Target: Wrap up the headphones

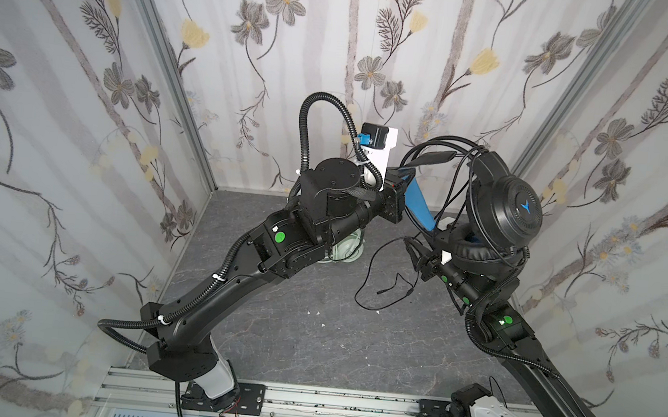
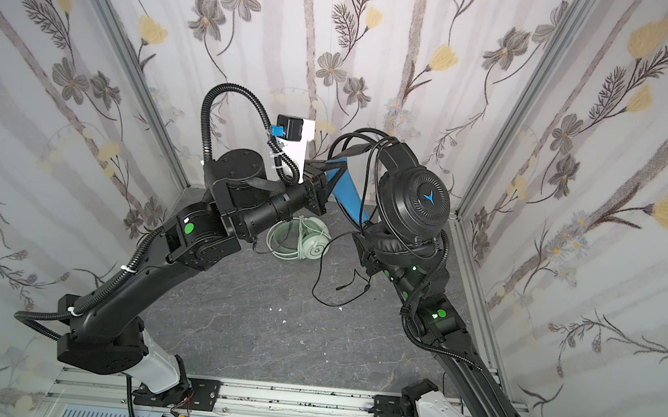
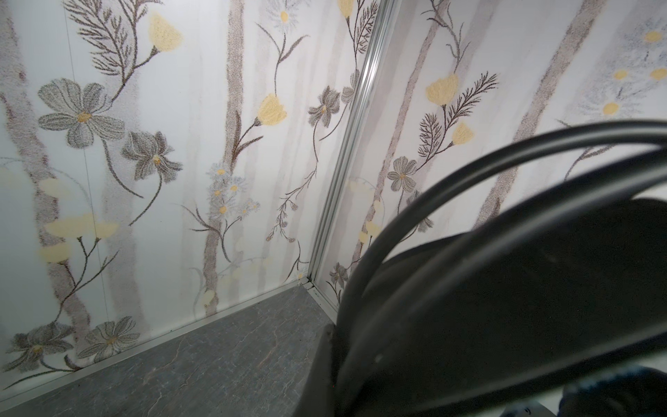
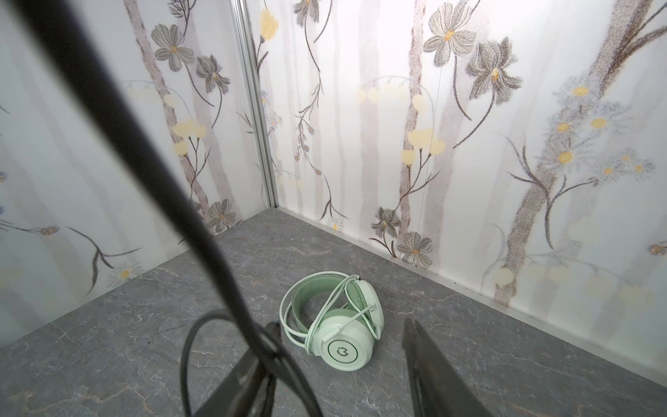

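The black over-ear headset with blue inner headband hangs aloft. The closed left gripper clamps its headband, and its lower cushion appears to rest just behind the right gripper, whose jaws stand apart, clamping nothing. Expect a light load: rigid cups, springy band, soft cushions. The thin black cable is limp; its tail hangs below the right gripper to the grey marbled bench. Take that tail near its plug. The pale mint-green headset, cable already wound, lies below and ahead of the right gripper.
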Motion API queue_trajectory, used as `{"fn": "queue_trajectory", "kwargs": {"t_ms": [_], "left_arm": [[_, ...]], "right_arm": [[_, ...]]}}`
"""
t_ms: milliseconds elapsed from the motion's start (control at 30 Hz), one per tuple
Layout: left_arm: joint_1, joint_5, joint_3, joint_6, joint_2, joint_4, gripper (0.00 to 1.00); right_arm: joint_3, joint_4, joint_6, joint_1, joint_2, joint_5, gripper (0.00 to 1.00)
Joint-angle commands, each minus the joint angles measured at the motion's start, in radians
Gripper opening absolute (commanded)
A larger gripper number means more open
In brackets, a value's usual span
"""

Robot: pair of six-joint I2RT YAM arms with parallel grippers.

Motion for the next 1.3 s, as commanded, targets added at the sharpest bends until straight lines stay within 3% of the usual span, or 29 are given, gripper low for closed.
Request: {"fn": "queue_trajectory", "kwargs": {"t_ms": [0,267,567,1033,1267], "left_arm": [[0.0,0.001,0.014,-0.049,0.002,0.062,0.0],[0.001,-0.002,0.006,-0.051,0.001,0.064,0.0],[0.0,0.001,0.005,-0.054,-0.002,0.066,0.0],[-0.002,-0.008,0.007,-0.051,-0.004,0.054,0.0],[-0.002,-0.012,0.006,-0.05,-0.005,0.054,0.0]], "right_arm": [[0.03,0.065,0.026,-0.001,-0.001,-0.06,0.57],[0.079,0.071,0.047,-0.001,0.007,-0.129,0.6],[-0.035,-0.04,-0.015,-0.002,-0.049,-0.026,0.61],[-0.141,-0.209,-0.05,-0.005,-0.258,0.099,0.76],[-0.159,-0.26,-0.075,-0.004,-0.284,0.111,0.79]]}}
